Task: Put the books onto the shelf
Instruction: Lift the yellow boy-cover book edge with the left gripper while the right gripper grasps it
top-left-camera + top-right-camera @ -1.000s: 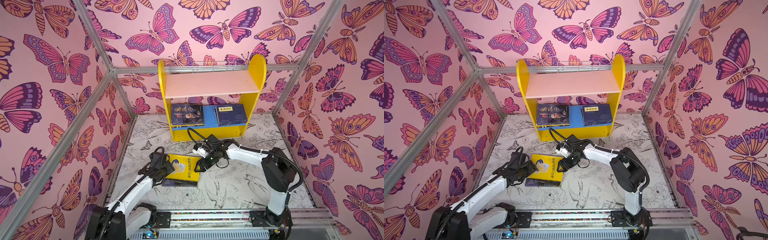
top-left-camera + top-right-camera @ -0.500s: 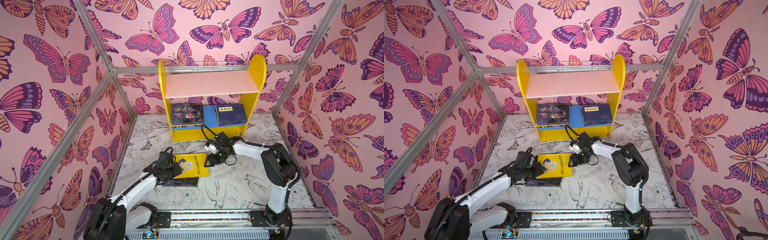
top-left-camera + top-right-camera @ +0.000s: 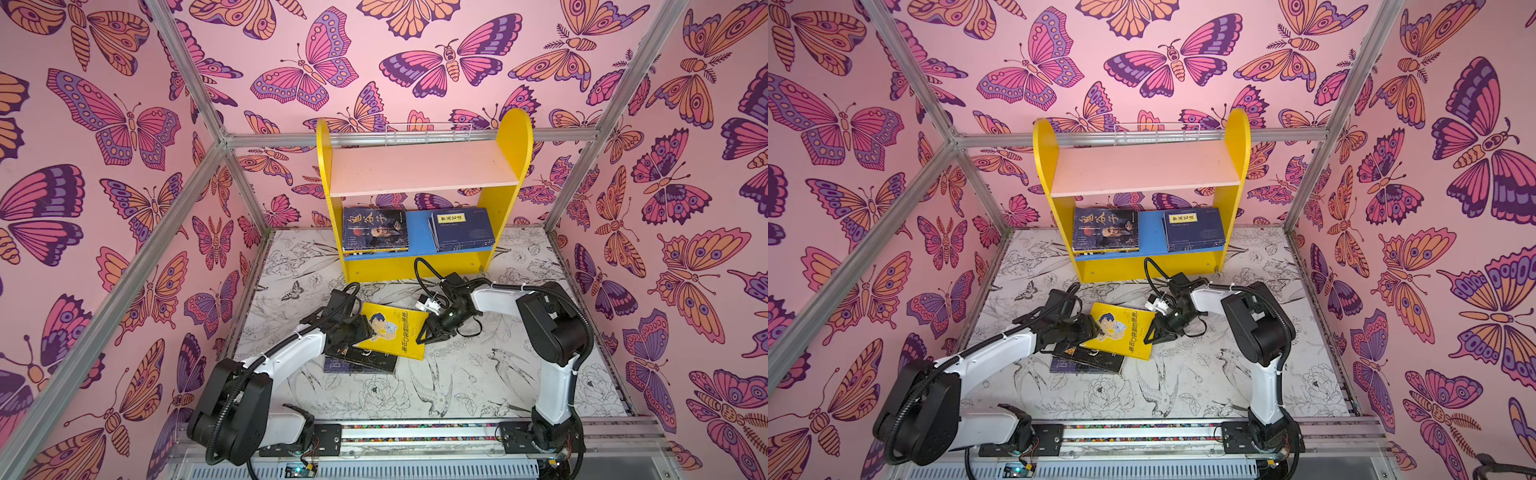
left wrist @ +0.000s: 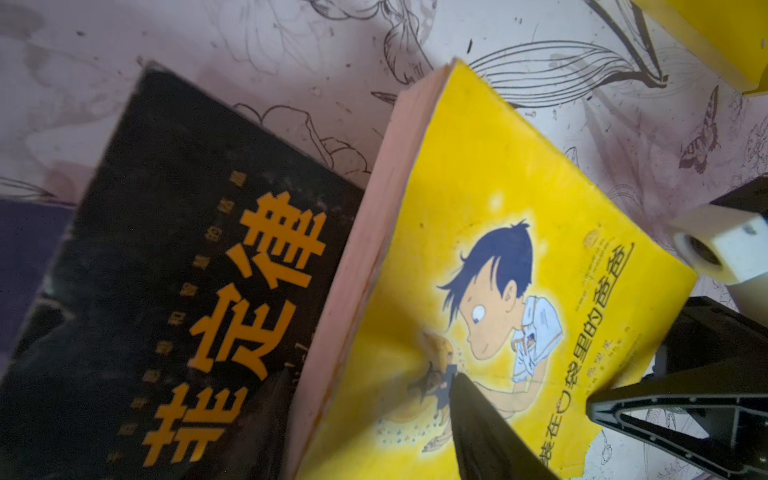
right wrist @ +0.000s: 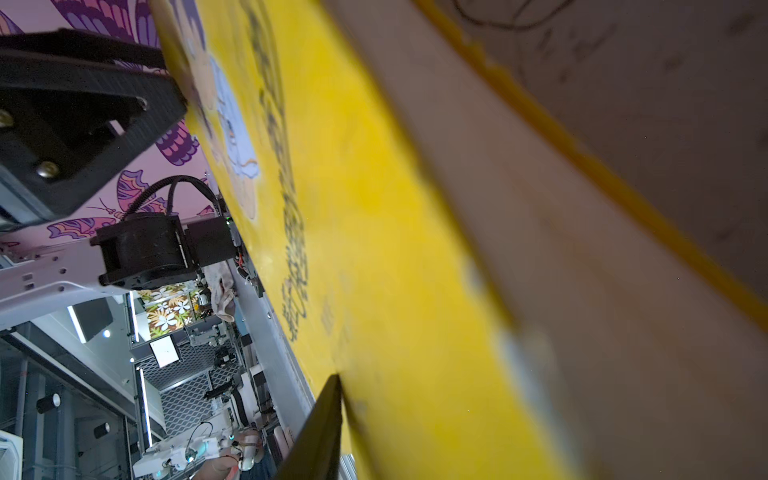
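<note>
In front of the shelf (image 3: 510, 166), the yellow book (image 3: 395, 336) leans tilted over a black book (image 3: 368, 362) on the worktop (image 3: 457, 386). The jaws of the left gripper (image 3: 358, 332) grip its edge; those of the right gripper (image 3: 423, 336) straddle the opposite edge, clamped or not I cannot tell.

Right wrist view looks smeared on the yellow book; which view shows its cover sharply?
Right wrist view: the yellow book fills the frame edge-on, blurred, title unreadable. Left wrist view: its cover is bright and sharp; the black book is dimmer.
</note>
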Robot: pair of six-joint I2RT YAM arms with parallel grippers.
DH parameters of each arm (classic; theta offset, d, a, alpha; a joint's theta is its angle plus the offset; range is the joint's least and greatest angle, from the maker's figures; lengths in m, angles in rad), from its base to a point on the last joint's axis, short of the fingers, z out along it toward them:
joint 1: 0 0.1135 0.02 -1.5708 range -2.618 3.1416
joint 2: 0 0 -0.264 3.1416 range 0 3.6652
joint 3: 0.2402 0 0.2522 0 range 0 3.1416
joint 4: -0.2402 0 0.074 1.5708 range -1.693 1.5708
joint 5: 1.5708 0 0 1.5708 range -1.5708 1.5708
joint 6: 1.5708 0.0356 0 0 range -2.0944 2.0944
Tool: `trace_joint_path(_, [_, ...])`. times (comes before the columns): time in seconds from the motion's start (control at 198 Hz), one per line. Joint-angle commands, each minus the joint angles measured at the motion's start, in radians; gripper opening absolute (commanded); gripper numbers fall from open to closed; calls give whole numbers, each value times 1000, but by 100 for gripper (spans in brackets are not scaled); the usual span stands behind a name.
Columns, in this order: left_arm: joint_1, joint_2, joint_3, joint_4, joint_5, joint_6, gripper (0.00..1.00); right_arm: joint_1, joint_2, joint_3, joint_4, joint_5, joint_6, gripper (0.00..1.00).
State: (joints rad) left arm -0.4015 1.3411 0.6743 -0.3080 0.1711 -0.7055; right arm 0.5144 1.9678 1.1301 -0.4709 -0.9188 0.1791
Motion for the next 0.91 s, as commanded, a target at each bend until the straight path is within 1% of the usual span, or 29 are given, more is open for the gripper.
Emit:
trace_joint_path(0.0, [-23, 42, -35, -42, 41, 5, 63, 24, -61, 18, 128, -50, 32, 26])
trace_joint_path(0.111, [-22, 32, -35, -66, 17, -2, 63, 25, -71, 101, 92, 7, 25, 27])
trace_joint_path(0.252, [-21, 23, -33, -118, -25, -17, 63, 27, -6, 257, 28, 114, 2, 30])
trace_joint_path(0.328, [-22, 17, -35, -142, -47, -21, 63, 33, 43, 341, 2, 150, 0, 34])
trace_joint_path(0.429, [-22, 15, -37, -165, -64, -22, 63, 41, 73, 398, -13, 212, -1, 45])
trace_joint_path(0.495, [-22, 28, -41, -169, -72, -20, 63, 41, 75, 396, -19, 262, 14, 51])
trace_joint_path(0.646, [-22, 93, -18, -182, -72, -7, 62, 29, 58, 319, -15, 386, 50, 59])
trace_joint_path(0.767, [-22, 146, 7, -195, -62, 2, 61, 6, 46, 244, 0, 397, 96, 61])
trace_joint_path(0.904, [-22, 165, 15, -201, -58, 5, 60, -11, 32, 176, -3, 385, 98, 61])
